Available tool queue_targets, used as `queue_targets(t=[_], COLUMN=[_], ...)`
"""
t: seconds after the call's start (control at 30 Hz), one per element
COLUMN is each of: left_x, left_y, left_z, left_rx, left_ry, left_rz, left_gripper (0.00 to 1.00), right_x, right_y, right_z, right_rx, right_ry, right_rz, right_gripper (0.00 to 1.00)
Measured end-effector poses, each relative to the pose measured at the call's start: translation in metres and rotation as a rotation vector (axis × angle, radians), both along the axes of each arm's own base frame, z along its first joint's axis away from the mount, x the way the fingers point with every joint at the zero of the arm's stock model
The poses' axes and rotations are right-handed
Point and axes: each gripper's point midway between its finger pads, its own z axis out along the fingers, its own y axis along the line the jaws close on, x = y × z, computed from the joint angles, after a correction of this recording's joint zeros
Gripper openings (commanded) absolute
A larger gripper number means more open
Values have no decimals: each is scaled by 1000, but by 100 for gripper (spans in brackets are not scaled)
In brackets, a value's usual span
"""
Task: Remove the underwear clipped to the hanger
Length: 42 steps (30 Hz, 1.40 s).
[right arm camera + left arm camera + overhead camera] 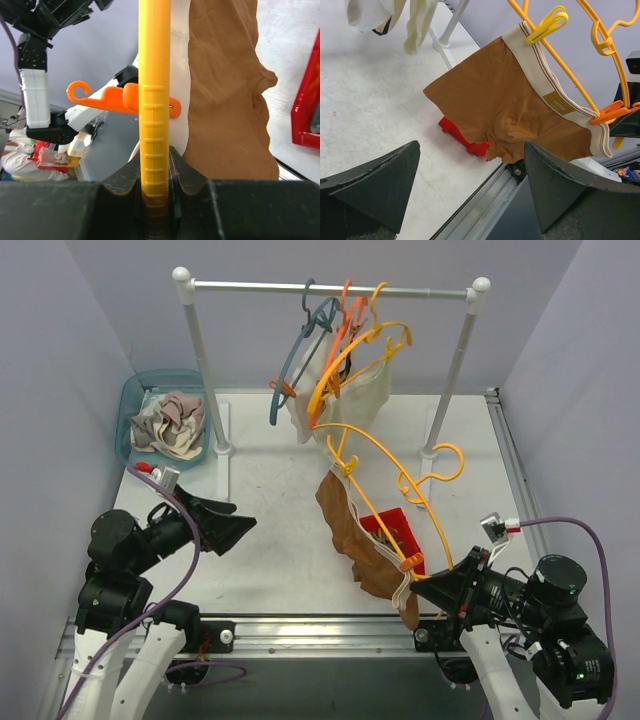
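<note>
My right gripper (425, 587) is shut on the bar of a yellow hanger (385, 462), held high over the table's front. In the right wrist view the jaws (155, 172) clamp that bar (154, 90). Brown underwear (352, 530) with a pale waistband hangs from it by a yellow clothespin (348, 468) and an orange clothespin (408, 562). My left gripper (238, 527) is open and empty, left of the underwear and apart from it. Its view shows the brown underwear (505, 107), the yellow clothespin (546, 25) and the orange clothespin (612, 111) beyond the fingers (375, 185).
A rack (330, 287) at the back holds more hangers with cream underwear (358, 392). A blue basket (130, 405) at back left holds several loose pieces of underwear. A red bin (392, 528) sits on the table behind the brown underwear, also in the left wrist view (465, 141).
</note>
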Motion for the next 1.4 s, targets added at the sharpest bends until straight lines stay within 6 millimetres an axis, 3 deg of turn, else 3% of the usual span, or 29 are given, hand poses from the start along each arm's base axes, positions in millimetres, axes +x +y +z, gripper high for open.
queue_targets(t=[0.2,0.43,0.63,0.8,1.0,1.4], left_x=[-1,2,9,26,51,85], left_y=[3,4,1,-5,-23,-57], left_z=[-2,-5,-13,-33,-62,-100], left_rx=[3,1,-17,-23,11,96], left_ry=[7,34,83,195,340,495], left_rz=[23,36,38,39,28,98], left_gripper=[94,94,94,94,94,94], right_x=[-2,12,25,36,42,67], right_y=[7,9,8,10,23,53], right_z=[2,-37,-52,-61,-88,-121], right_rx=[28,23,-9,-48,-199,-462], right_ry=[6,149,213,251,279,133], right_rz=[58,77,68,90,166,95], right_gripper=[0,0,0,0,0,0])
